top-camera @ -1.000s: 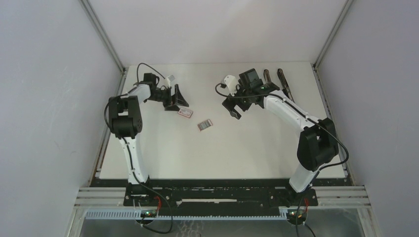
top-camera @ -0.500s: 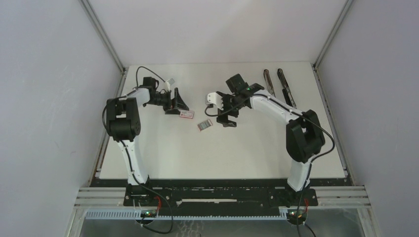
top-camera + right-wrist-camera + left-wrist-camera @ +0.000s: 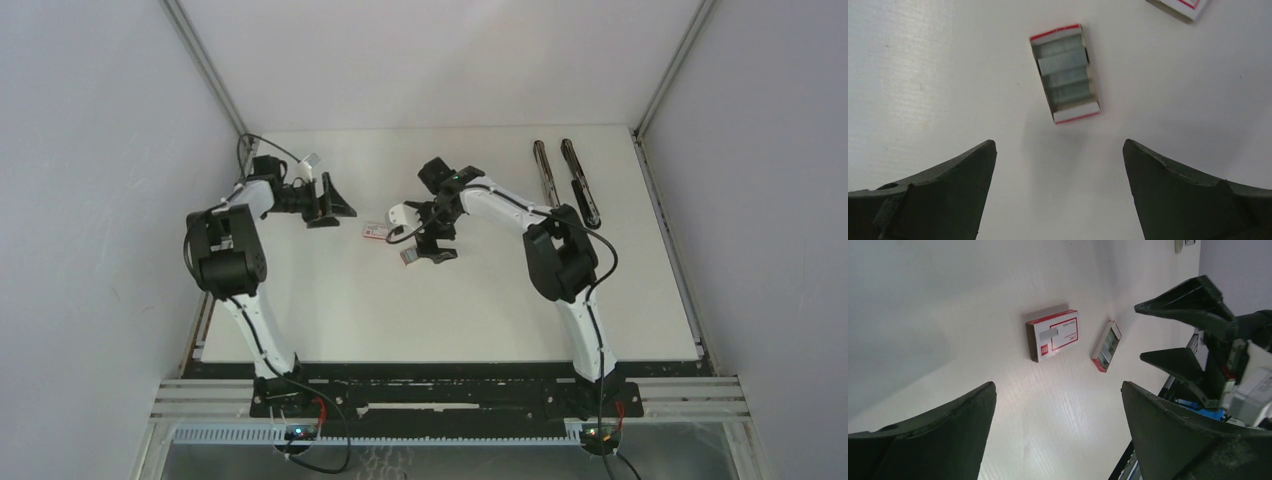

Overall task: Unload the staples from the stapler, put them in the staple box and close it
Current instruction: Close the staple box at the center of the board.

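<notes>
My right jaws are hanging wide open over the bench [image 3: 330, 300], holding nothing. The staples [image 3: 1065, 75] are lying in a small open tray [image 3: 1075, 114], upper middle of my right wrist view. My left jaws are gaping wide too, empty, facing the white-and-red box [image 3: 1053, 335].

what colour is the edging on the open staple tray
Red, on the white tray; clearest in the right wrist view.
</notes>
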Action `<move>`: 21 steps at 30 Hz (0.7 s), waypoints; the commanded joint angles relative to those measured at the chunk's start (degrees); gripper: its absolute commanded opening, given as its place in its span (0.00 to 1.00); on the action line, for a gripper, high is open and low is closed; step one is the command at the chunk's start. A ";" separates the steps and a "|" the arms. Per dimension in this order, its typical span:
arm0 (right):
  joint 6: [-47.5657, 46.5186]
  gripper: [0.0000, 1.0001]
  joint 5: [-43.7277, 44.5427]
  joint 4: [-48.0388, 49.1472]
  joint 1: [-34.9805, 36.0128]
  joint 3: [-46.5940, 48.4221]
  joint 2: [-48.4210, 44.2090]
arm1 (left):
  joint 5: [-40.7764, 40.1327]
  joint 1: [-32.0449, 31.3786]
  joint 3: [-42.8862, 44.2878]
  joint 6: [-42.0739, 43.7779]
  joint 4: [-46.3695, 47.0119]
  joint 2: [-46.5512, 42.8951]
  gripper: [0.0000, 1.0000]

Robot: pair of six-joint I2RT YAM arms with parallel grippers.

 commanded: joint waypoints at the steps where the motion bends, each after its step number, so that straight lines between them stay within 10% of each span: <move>1: -2.45 0.98 0.93 -2.20 2.69 6.74 2.93 | 2.91 3.23 -2.95 5.50 -3.04 -6.10 1.00; 21: -3.16 0.93 3.94 -4.68 6.76 14.21 10.89 | 7.61 6.83 -11.11 12.90 -5.97 -11.94 1.00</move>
